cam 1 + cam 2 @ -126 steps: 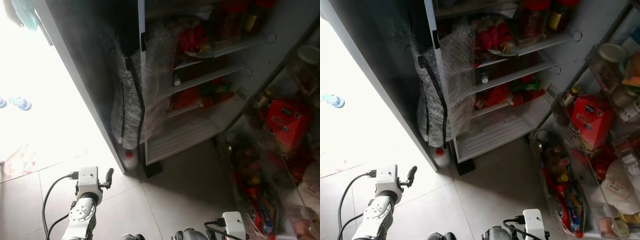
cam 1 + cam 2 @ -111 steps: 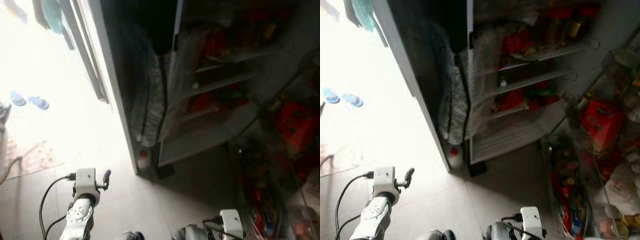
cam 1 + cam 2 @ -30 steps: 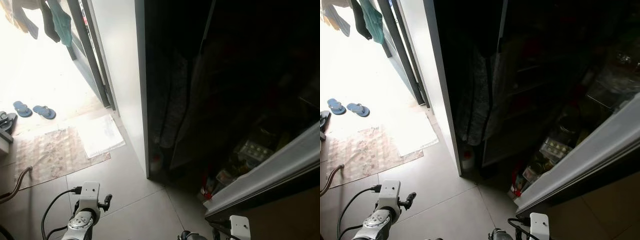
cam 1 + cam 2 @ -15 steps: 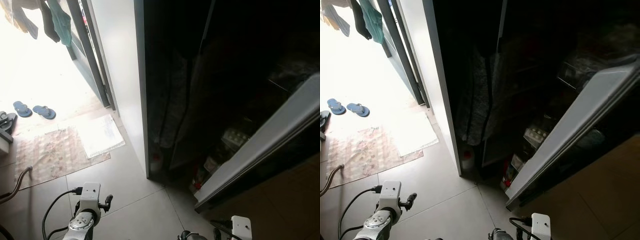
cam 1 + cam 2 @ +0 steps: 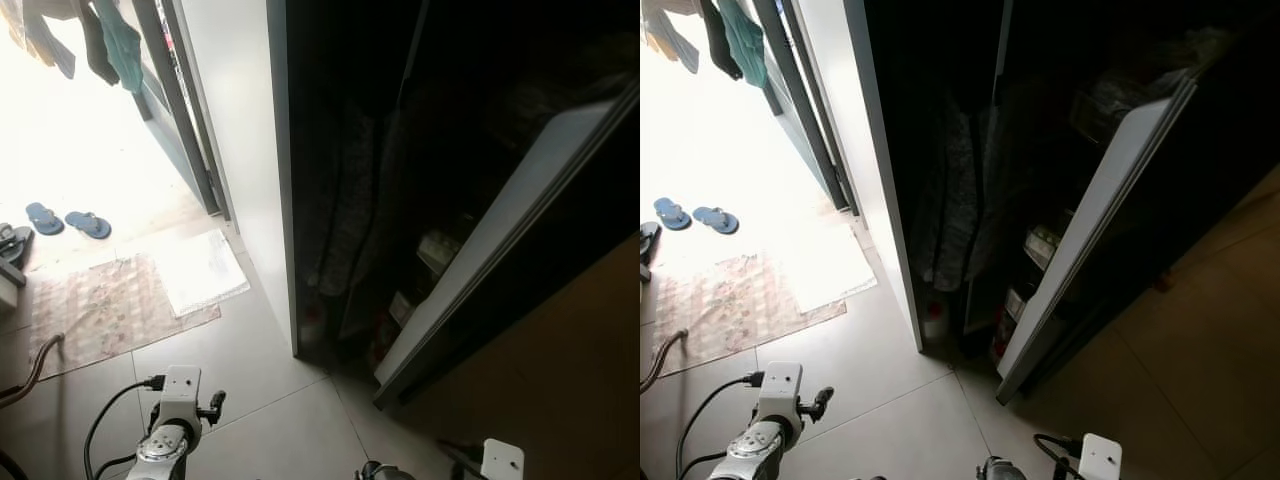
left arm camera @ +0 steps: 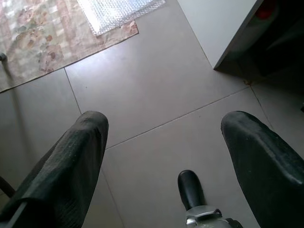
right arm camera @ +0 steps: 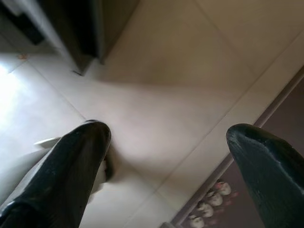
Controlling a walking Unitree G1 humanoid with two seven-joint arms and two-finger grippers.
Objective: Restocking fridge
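Fridge door [image 5: 1090,220] has swung nearly closed since a second ago, so restocking seems finished; left gripper [image 6: 161,142] and right gripper [image 7: 166,142] hang spread, empty.

Both head views look steeply down from high up, sharing the tiled floor [image 5: 250,400], the fridge door [image 5: 1090,220] at about 2 o'clock and the sandals [image 5: 70,220] at 10 o'clock. Each wrist view faces down along its own fingers, well above the floor; the left one shares the mat [image 6: 57,38].
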